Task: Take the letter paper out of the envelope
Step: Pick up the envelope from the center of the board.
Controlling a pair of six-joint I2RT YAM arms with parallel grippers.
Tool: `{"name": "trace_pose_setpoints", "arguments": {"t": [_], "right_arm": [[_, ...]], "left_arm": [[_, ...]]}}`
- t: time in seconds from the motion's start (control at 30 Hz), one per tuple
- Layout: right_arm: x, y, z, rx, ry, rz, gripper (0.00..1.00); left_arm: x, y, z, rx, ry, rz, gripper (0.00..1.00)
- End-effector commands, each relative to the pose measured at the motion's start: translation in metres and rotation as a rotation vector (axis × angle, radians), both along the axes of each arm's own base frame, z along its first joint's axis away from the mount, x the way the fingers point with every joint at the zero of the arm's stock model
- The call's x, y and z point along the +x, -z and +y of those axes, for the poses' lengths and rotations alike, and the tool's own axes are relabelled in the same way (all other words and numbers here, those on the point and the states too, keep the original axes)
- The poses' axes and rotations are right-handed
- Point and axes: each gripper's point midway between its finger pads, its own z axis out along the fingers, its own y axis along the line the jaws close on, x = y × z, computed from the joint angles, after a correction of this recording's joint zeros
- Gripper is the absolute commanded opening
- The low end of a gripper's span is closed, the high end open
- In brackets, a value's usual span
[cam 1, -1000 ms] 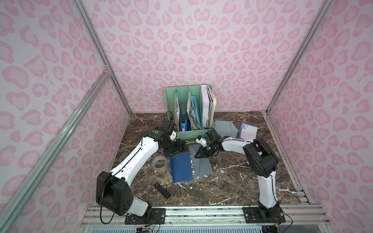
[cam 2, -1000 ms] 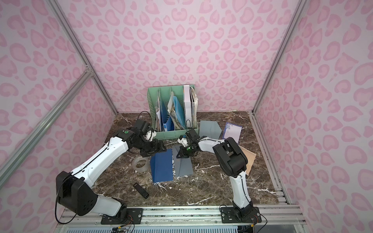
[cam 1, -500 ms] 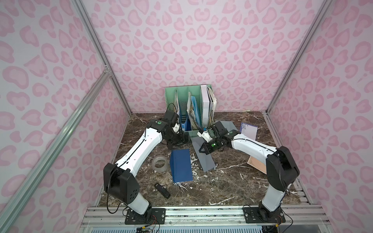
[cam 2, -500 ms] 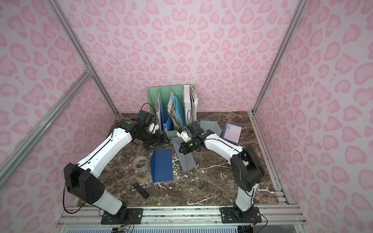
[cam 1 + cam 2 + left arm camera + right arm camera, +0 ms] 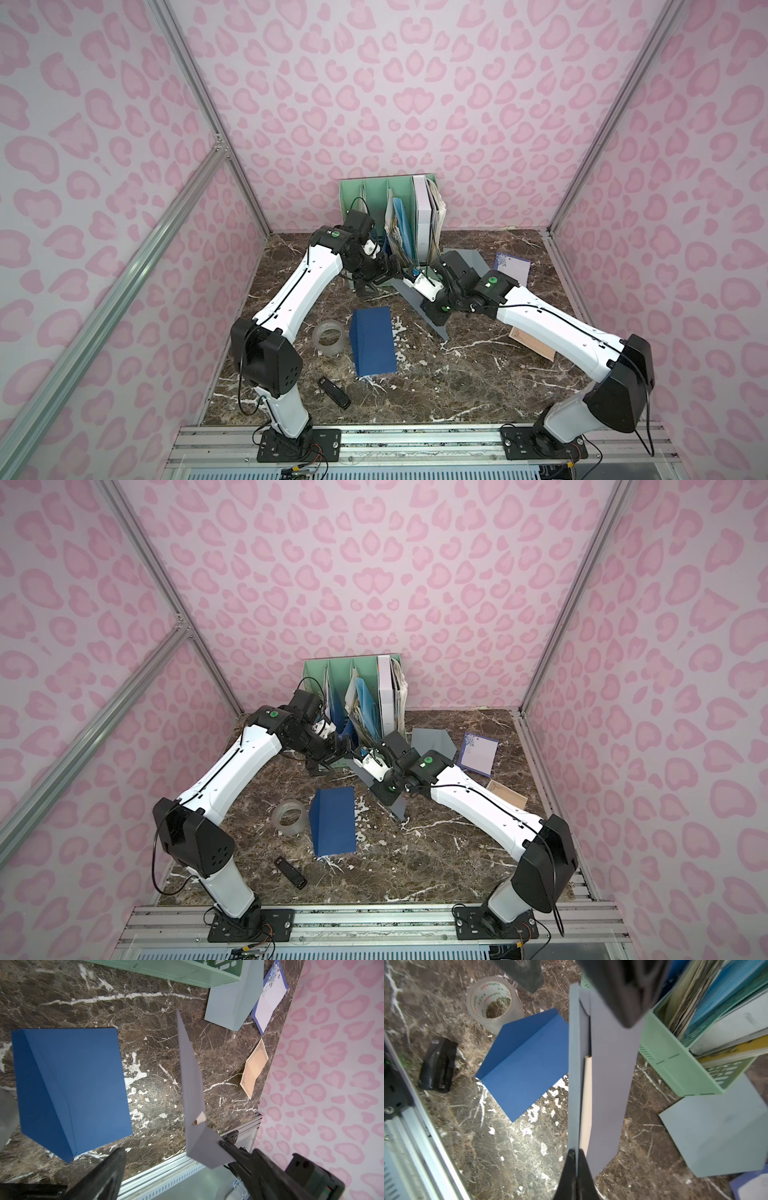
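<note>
Over the marble tabletop [image 5: 457,374], your right hand [image 5: 576,1157] clamps the grey envelope [image 5: 610,1084], letter paper [image 5: 586,1101] peeking out just beyond its grip. Your left hand [image 5: 172,1153] gapes empty alongside: pinch that paper next.

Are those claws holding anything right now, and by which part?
The right gripper is shut on the grey envelope, pinching it by one edge. The left gripper stands open next to the envelope and grips nothing.

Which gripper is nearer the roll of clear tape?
Left. The left gripper, open, hangs just behind the tape roll, toward the file organizer; the right gripper, shut on the grey envelope, is farther off, past the blue envelope.
</note>
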Motion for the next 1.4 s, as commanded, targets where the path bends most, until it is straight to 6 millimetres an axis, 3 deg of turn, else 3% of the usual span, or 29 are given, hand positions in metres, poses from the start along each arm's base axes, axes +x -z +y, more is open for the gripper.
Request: {"name": "trace_pose_setpoints", "arguments": {"t": [0.0,0.23,0.6,0.83,1.0,1.1,1.27,1.37], "right_arm": [[0.013,-0.002,-0.013,-0.108,0.013,-0.106,0.0],[0.028,-0.012,-0.014,-0.166,0.056,-0.213,0.0],[0.018,-0.025,0.0,-0.211,0.023,-0.327,0.0],[0.029,-0.04,-0.005,-0.297,0.113,-0.504,0.0],[0.023,-0.056,0.004,-0.298,0.095,-0.604,0.0],[0.018,-0.059,0.01,-0.289,0.069,-0.625,0.0],[0.013,-0.079,0.01,-0.204,0.098,-0.614,0.0],[0.008,-0.107,0.012,-0.096,0.124,-0.591,0.25]], "left_arm": [[-0.003,0.0,-0.005,-0.023,0.0,0.054,0.96],[-0.006,0.018,-0.006,-0.015,-0.012,0.128,0.93],[0.013,0.018,-0.027,-0.162,-0.099,0.159,0.78],[0.012,0.01,-0.034,-0.252,-0.139,0.18,0.49],[0.014,0.005,-0.033,-0.277,-0.157,0.175,0.07],[0.014,-0.001,-0.033,-0.296,-0.167,0.166,0.0],[0.019,-0.023,-0.027,-0.335,-0.2,0.102,0.0],[0.025,-0.048,-0.025,-0.387,-0.215,0.018,0.0]]}}
